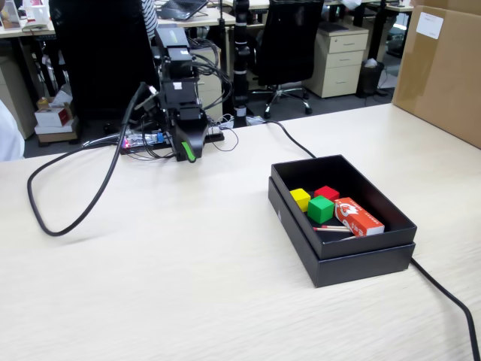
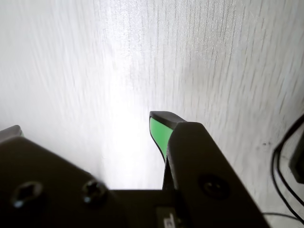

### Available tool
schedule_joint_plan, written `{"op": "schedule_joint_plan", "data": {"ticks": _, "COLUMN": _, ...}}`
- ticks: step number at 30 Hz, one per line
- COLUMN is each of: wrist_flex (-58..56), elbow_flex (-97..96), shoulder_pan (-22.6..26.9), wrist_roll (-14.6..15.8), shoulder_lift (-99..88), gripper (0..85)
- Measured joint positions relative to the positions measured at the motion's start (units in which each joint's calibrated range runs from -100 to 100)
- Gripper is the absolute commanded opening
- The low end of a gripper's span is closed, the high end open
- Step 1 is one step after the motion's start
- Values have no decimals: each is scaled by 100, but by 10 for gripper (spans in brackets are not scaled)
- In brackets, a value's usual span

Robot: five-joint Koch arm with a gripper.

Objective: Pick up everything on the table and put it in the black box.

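black box [image 1: 336, 259] sat nearest on the surface [image 1: 165, 286], right side in the fixed view. inside it: green cube [image 1: 321, 209] in front, yellow cube [image 1: 301, 198] and red cube [image 1: 327, 193] just behind, matchbox [image 1: 359, 216] to their right. further back, the tool [image 1: 188, 153] hung folded near the arm base, holding nothing; wrist view showed one green-faced tip only, so can't tell released or clenched.

The table [image 1: 188, 286] lies bare across its near and left stretches — open passage there. Toward the right edge the black box [image 1: 353, 263] stands with raised walls; a thick cable [image 1: 71, 192] loops near the far-left, and a brown carton [image 1: 443, 71] blocks the far-right corner.
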Motion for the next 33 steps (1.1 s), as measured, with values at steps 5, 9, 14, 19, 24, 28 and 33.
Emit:
{"op": "schedule_joint_plan", "data": {"ticks": 5, "wrist_flex": 960, "elbow_flex": -1086, "shoulder_pan": 0, "wrist_roll": -5, "shoulder_lift": 0, "gripper": 521}}
{"op": "schedule_joint_plan", "data": {"ticks": 9, "wrist_flex": 1525, "elbow_flex": -1643, "shoulder_pan": 5, "wrist_roll": -34, "shoulder_lift": -39, "gripper": 521}}
{"op": "schedule_joint_plan", "data": {"ticks": 14, "wrist_flex": 2664, "elbow_flex": -2328, "shoulder_pan": -5, "wrist_roll": -161, "shoulder_lift": -117, "gripper": 520}}
{"op": "schedule_joint_plan", "data": {"ticks": 19, "wrist_flex": 3244, "elbow_flex": -2693, "shoulder_pan": -5, "wrist_roll": -264, "shoulder_lift": -117, "gripper": 499}}
{"op": "schedule_joint_plan", "data": {"ticks": 24, "wrist_flex": 3345, "elbow_flex": -2748, "shoulder_pan": -5, "wrist_roll": -313, "shoulder_lift": -117, "gripper": 497}}
{"op": "schedule_joint_plan", "data": {"ticks": 28, "wrist_flex": 3345, "elbow_flex": -2757, "shoulder_pan": -5, "wrist_roll": -327, "shoulder_lift": -117, "gripper": 497}}
{"op": "schedule_joint_plan", "data": {"ticks": 33, "wrist_flex": 3345, "elbow_flex": -2748, "shoulder_pan": -5, "wrist_roll": -337, "shoulder_lift": -117, "gripper": 497}}
